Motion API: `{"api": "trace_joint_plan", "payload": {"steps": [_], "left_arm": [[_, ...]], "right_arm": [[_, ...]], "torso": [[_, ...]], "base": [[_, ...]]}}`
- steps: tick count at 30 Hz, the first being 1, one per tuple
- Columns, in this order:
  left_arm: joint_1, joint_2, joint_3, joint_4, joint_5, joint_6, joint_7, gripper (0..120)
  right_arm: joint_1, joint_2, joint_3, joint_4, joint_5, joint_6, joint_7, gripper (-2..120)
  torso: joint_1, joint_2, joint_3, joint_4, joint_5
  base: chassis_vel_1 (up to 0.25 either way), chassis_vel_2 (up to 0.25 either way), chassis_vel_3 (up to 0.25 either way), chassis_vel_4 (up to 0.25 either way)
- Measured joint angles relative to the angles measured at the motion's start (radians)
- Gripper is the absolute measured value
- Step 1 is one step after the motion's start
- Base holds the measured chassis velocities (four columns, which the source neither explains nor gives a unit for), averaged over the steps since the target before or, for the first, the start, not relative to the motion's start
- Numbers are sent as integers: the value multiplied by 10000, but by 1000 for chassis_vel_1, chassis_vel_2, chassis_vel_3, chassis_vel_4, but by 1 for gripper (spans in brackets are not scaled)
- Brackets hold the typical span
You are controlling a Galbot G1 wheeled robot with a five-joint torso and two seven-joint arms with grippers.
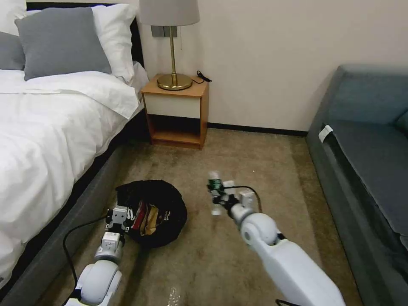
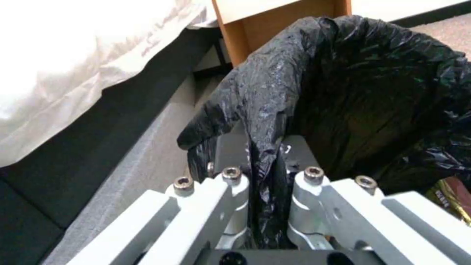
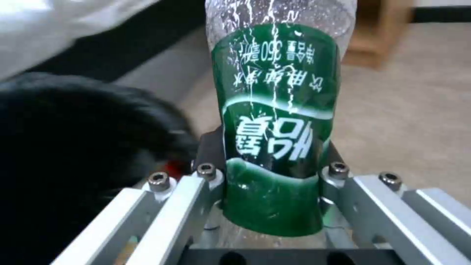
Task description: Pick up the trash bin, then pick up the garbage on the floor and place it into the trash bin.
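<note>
We see the small round trash bin (image 1: 163, 204), lined with a crinkled black plastic bag, held above the tan carpeted floor (image 1: 255, 153) beside the grey base of the white-sheeted bed (image 1: 51, 127). The left gripper (image 1: 121, 214) grips the bin at its left rim; in the left wrist view we see its fingers (image 2: 230, 147) closed narrowly on the bag-covered rim, one finger outside the wall and one inside. Within the bin we make out flat wrappers standing on edge against the liner: a red-and-white packet (image 1: 139, 215) next to a gold-brown snack wrapper (image 1: 151, 219), the latter also showing as a gold corner low in the left wrist view. We cannot tell whether anything more lies beneath them.

The right gripper (image 1: 219, 196) is raised over the carpet, just to the right of the bin and apart from it. Its fingers (image 3: 208, 147) hold the small clear plastic bottle (image 1: 215, 191) with a green label, clamped across the labelled middle of the body. In the right wrist view the label's printing reads upside down, and the black bin liner lies close beside the bottle.

Behind, against the pale wall, stands a wooden nightstand (image 1: 176, 112) carrying a brass lamp (image 1: 172, 51); a grey-blue sofa (image 1: 365, 140) flanks the carpet on the right.
</note>
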State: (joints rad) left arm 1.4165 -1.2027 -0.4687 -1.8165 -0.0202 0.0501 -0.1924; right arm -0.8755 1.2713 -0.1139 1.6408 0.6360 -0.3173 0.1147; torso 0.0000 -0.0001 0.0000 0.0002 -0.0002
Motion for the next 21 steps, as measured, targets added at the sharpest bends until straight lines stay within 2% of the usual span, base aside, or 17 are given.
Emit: {"api": "trace_joint_plan", "payload": {"steps": [9,21], "left_arm": [[-36,-264,270,-41,35,60,-114,6],[-201,-513,644,45,76,97,-203,6]], "right_arm": [[334,588,-1121,-1050,-541,565,-281,20],[203,1270,-1779,-1924,-1163,995,-267,20]], "torso": [[0,0,0,-2,1],[0,0,0,-2,2]], "base": [[0,0,0,0],[0,0,0,0]]}}
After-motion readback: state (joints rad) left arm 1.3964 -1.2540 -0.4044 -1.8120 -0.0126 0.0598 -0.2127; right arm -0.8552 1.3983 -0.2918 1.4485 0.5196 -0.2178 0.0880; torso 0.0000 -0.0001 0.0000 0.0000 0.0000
